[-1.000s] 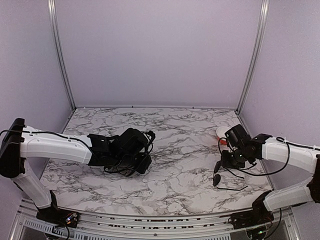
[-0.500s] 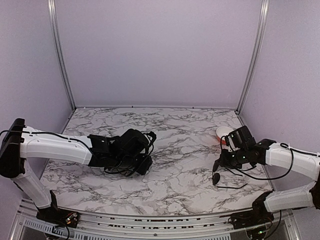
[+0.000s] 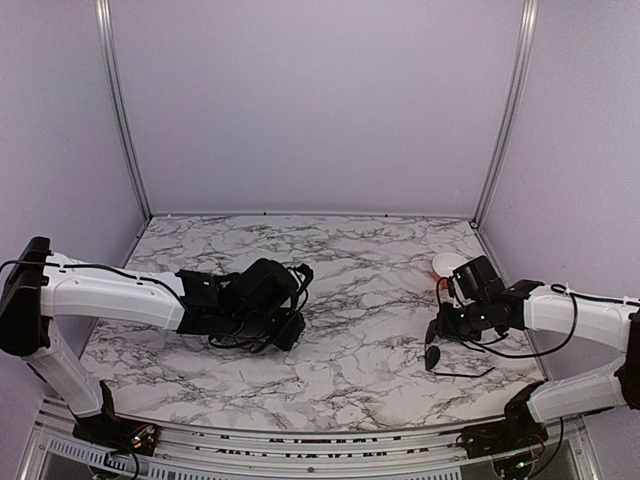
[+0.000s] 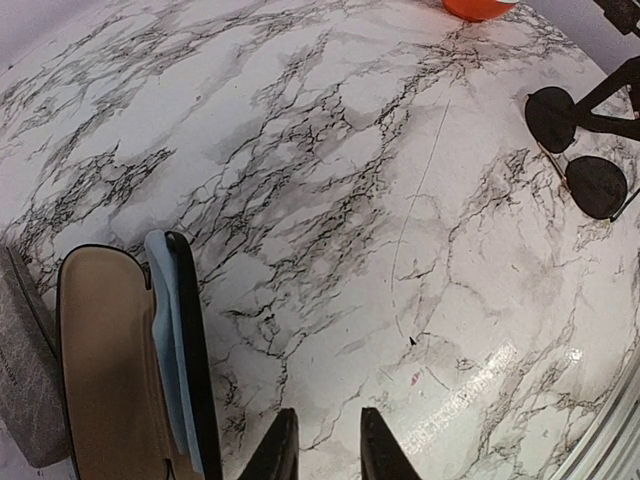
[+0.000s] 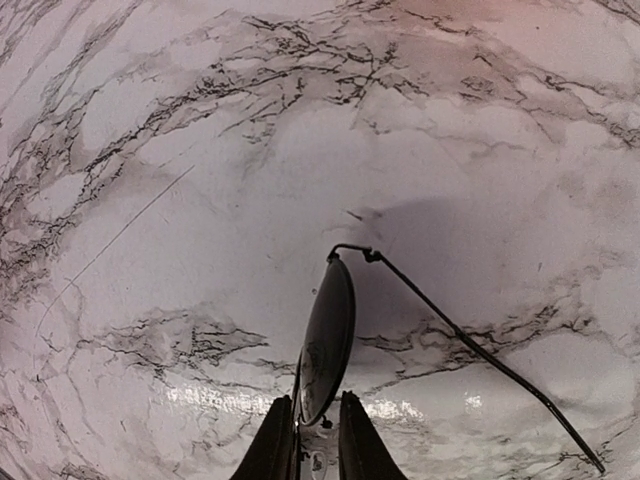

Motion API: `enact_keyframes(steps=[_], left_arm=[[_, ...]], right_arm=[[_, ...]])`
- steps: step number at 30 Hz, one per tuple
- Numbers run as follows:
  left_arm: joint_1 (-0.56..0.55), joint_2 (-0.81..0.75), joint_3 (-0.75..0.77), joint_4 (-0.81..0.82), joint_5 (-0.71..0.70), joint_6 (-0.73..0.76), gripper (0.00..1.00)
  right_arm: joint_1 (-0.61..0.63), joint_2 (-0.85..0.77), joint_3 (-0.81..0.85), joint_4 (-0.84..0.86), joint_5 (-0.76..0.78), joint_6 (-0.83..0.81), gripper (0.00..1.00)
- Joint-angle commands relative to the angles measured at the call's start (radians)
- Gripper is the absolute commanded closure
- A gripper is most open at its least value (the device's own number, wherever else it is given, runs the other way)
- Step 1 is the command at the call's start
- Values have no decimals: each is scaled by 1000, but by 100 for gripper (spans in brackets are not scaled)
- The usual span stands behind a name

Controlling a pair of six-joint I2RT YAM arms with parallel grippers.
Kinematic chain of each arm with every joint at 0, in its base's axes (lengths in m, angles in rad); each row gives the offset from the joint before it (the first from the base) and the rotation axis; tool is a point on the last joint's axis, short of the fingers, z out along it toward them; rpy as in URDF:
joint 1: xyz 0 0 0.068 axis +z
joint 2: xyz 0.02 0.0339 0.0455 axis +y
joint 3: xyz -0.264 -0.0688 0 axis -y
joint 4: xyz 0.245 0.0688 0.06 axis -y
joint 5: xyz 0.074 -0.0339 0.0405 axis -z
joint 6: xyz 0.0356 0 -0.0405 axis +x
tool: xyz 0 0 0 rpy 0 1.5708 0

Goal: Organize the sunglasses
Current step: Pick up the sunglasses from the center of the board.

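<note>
One pair of sunglasses (image 5: 328, 340) has a dark lens between the jaws of my right gripper (image 5: 314, 400), which is closing on it. One thin arm of the pair trails off to the right. In the top view the sunglasses (image 3: 432, 357) rest on the marble at that gripper (image 3: 440, 328) near the right edge. They also show as sunglasses (image 4: 575, 150) at the upper right of the left wrist view. My left gripper (image 4: 328, 412) hovers low over the table, its jaws a little apart with nothing between them.
An open black case (image 4: 110, 360) with a tan lining and a blue cloth (image 4: 165, 340) lies just left of the left gripper. A grey case (image 4: 25, 380) lies beside it. A white and orange dish (image 3: 446, 265) sits behind the right gripper.
The right arm has dropped slightly toward the table to grasp the sunglasses. The left arm has stayed still.
</note>
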State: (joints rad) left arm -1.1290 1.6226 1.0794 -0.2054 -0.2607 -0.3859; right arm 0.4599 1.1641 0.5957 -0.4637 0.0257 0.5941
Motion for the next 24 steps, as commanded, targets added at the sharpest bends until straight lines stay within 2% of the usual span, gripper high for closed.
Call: enact_keyframes(steps=[1,7,11,18,24], left_arm=[[-9,20,2,22,14,-8,78],[-9,23,-1,22,12,-5,78],[-9,26,6,21,11,1,78],[-9,14,15,22,5,13,78],[-8,-27,24,22,-9,44,78]], right_arm=[[-8,34,8,59,10,-10,83],[-8,70,-4,96,9,-10,89],[-8,76,-5,103,10,-10,99],[-9,36,33,70,-15,-31,100],[-9,-64,99,62,-129,-93,100]])
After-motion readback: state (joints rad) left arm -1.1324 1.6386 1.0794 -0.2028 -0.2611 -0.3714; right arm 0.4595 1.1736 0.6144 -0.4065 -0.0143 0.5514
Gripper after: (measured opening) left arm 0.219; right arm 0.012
